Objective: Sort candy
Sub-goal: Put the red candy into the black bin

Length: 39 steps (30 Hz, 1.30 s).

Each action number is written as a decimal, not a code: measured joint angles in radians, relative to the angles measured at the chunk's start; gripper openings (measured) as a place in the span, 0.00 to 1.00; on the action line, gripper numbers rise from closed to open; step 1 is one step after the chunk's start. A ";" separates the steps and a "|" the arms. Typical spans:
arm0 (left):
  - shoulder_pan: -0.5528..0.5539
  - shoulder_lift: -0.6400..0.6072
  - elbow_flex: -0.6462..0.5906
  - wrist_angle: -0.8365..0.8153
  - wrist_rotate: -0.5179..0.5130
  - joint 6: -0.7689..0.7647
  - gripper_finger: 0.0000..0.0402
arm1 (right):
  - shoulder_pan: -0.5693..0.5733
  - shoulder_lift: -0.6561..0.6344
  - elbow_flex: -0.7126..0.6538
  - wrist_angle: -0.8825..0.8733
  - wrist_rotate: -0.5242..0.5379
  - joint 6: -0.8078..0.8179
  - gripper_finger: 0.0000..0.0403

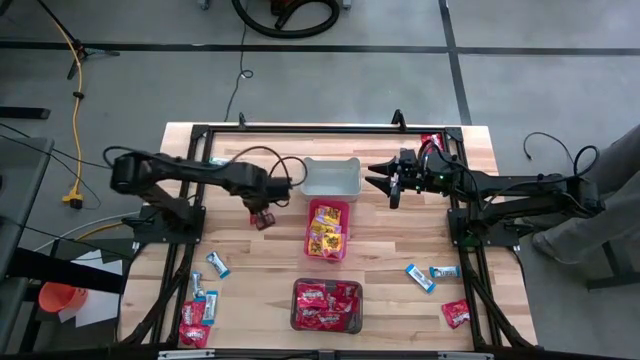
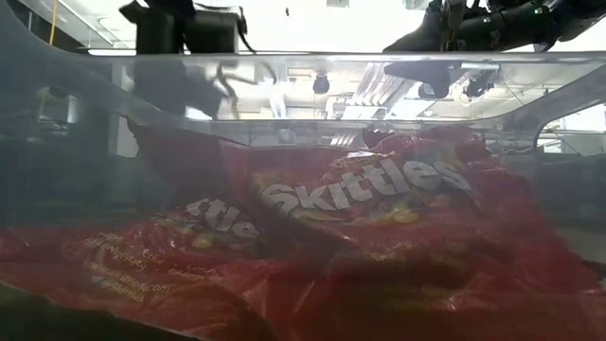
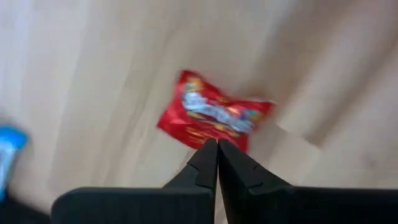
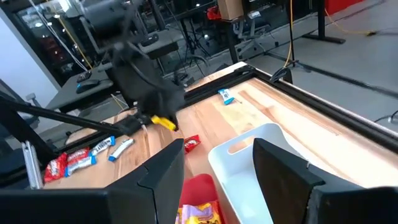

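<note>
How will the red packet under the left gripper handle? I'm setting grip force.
The red packet is a flat crinkled wrapper, so probably floppy and light. Its glossy film may slip on the wooden table if nudged. The left gripper is shut above it; the packet may dangle when lifted.

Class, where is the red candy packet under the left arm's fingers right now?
In the high view the red candy packet lies on the table's left half, left of the pink bin, under the left gripper.

Red packet (image 3: 214,118) blurred, lower edge hidden behind closed fingers (image 3: 205,163).
</note>
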 joint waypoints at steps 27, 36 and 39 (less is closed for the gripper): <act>0.069 -0.202 -0.258 0.211 0.155 0.513 0.61 | 0.000 0.000 0.000 0.003 0.051 0.098 0.46; 0.069 -0.203 -0.334 0.386 0.136 0.528 0.61 | 0.000 0.000 0.000 0.003 0.080 0.098 0.46; 0.069 -0.197 -0.361 0.422 0.125 0.545 0.61 | 0.000 0.000 0.000 0.003 0.081 0.102 0.46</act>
